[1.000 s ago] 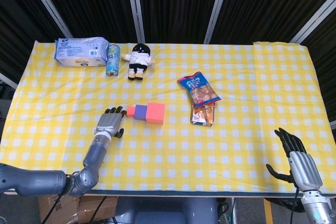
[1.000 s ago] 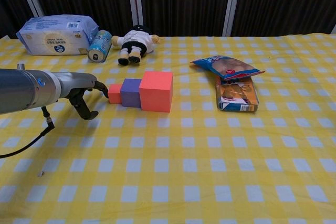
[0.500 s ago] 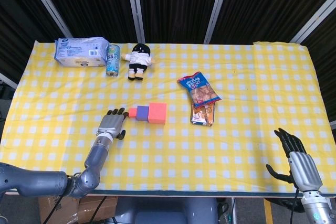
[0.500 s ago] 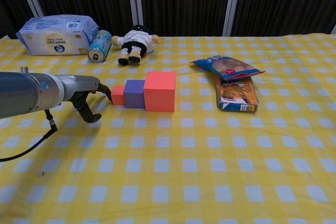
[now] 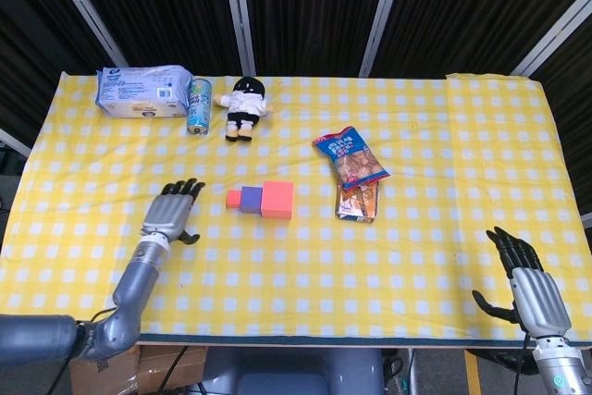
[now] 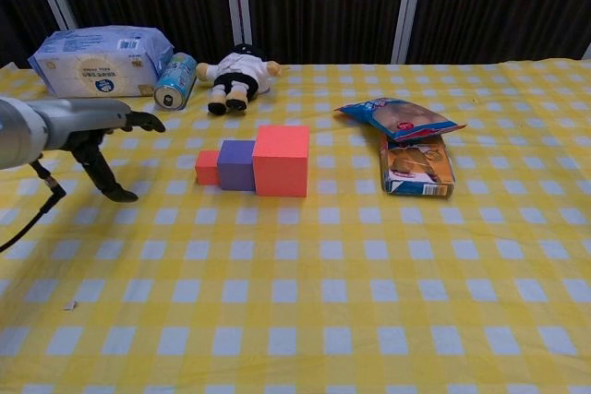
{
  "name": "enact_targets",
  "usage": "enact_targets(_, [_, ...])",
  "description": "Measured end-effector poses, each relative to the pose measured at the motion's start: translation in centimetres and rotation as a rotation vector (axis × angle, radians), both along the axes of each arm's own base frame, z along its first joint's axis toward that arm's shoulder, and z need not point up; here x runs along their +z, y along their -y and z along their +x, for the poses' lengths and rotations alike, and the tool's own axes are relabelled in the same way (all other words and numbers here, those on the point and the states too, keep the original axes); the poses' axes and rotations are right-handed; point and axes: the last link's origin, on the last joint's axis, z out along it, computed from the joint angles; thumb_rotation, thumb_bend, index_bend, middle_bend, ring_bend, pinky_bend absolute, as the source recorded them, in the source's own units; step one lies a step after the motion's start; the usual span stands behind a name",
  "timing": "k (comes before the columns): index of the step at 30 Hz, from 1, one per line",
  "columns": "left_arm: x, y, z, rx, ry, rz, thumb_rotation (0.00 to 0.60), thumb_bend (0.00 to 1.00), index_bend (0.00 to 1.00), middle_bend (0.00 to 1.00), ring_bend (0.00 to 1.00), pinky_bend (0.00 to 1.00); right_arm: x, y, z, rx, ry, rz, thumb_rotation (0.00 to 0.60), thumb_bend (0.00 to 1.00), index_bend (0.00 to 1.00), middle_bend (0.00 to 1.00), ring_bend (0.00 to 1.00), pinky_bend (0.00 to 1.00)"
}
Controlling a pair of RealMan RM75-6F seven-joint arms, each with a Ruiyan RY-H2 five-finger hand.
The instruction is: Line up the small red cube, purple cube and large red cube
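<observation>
The small red cube (image 5: 234, 198) (image 6: 208, 167), the purple cube (image 5: 251, 198) (image 6: 236, 164) and the large red cube (image 5: 277, 200) (image 6: 280, 161) sit touching in a row near the table's middle, small to large from left to right. My left hand (image 5: 170, 213) (image 6: 100, 136) hovers open to the left of the row, apart from the small red cube, fingers spread and empty. My right hand (image 5: 525, 286) is open at the table's front right corner, far from the cubes, and shows only in the head view.
A white tissue pack (image 5: 143, 91), a can (image 5: 198, 105) and a doll (image 5: 243, 104) lie along the back left. A snack bag (image 5: 351, 156) and a small box (image 5: 358, 202) lie right of the cubes. The yellow checked cloth (image 5: 370, 265) covers the table.
My left hand has pulled back to the left, away from the small red cube it was touching. The row of cubes shifted slightly right before that. The right hand has barely moved.
</observation>
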Motion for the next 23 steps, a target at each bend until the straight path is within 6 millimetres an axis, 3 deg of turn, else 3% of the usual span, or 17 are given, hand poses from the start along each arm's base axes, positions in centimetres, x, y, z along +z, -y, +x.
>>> enact_targets(8, [6.8, 3.8, -4.5, -0.134, -0.013, 0.164, 0.600, 0.19, 0.00, 0.00, 0.00, 0.00, 0.1, 0.3, 0.2, 0.020, -0.027, -0.046, 0.600, 0.34, 0.00, 0.00, 0.00, 0.00])
enact_targets(15, [13.2, 10.7, -10.1, -0.102, -0.068, 0.261, 0.600, 0.19, 0.00, 0.00, 0.00, 0.00, -0.2, 0.2, 0.3, 0.030, -0.060, -0.057, 0.600, 0.34, 0.00, 0.00, 0.00, 0.00])
enact_targets(18, [15.0, 13.5, -11.5, -0.069, -0.066, 0.280, 0.600, 0.19, 0.00, 0.00, 0.00, 0.00, -0.3, 0.1, 0.4, 0.040, -0.076, -0.067, 0.600, 0.34, 0.00, 0.00, 0.00, 0.00])
enact_targets(23, [16.8, 16.1, -12.8, -0.059, -0.048, 0.328, 0.600, 0.19, 0.00, 0.00, 0.00, 0.00, -0.6, 0.1, 0.3, 0.034, -0.092, -0.075, 0.600, 0.34, 0.00, 0.00, 0.00, 0.00])
